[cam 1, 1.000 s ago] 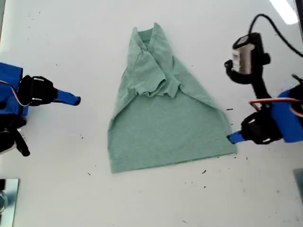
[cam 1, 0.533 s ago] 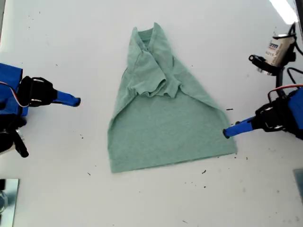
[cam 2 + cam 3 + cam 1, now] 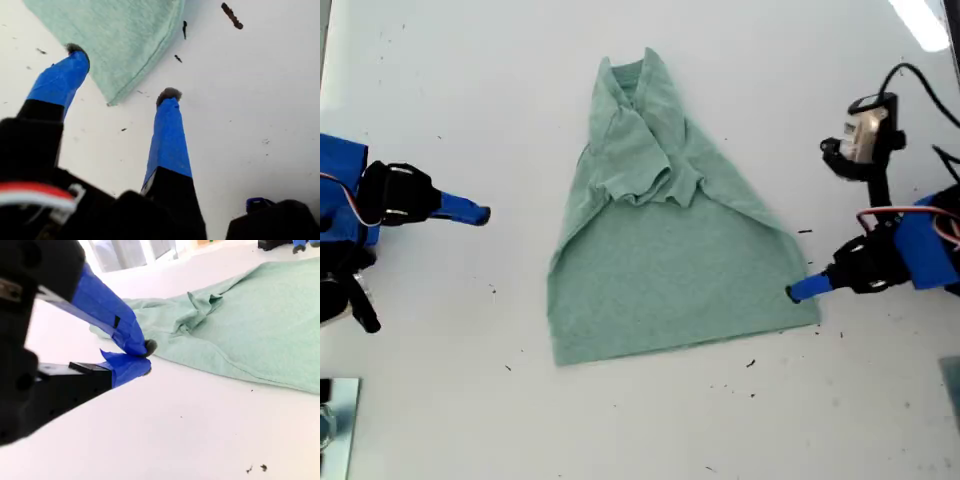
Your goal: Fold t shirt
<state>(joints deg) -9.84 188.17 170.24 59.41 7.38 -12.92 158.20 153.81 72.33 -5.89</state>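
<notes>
Swung back toward the shirt [image 3: 670, 250] corner at the exterior view's right: first claw [image 3: 794, 293], tips parted, now beside the hem; wrist camera [image 3: 865, 135] lower again.

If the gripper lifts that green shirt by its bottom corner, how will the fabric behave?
Probably floppy: the t shirt lies flat with soft creases around its folded sleeves, so it should drape and trail. It looks thin and light. My first gripper, jaws open astride the corner, may drag it across the smooth table.
</notes>
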